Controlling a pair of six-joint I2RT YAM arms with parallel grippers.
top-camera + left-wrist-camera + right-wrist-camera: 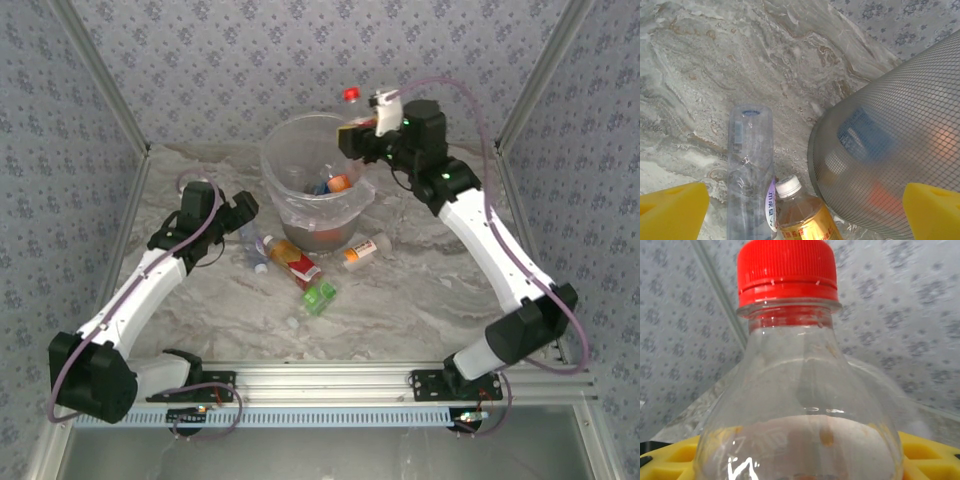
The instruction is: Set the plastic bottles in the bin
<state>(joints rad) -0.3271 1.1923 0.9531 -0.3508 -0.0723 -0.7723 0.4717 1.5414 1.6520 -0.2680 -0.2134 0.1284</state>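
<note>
Plastic bottles [297, 264] were being binned: a red-capped bottle [351, 97] was held clenched in the right gripper [365, 135] above the far rim of the bin [285, 205], so a release over the opening was judged the next call. Several bottles were seen inside; four more lay on the tabletop [430, 290], with the left gripper [242, 213] spread open over two.

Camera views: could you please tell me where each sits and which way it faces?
Top external: above and behind the bases, looking down at the table, the bin and both arms.
Left wrist: on the left arm, looking past the open left fingers at a clear bottle, a white-capped bottle and the bin's wall.
Right wrist: on the right arm, facing the red-capped bottle held in the right fingers, wallpaper behind.
Shared: the bin, top and left wrist; the red-capped bottle, top and right wrist.
</note>
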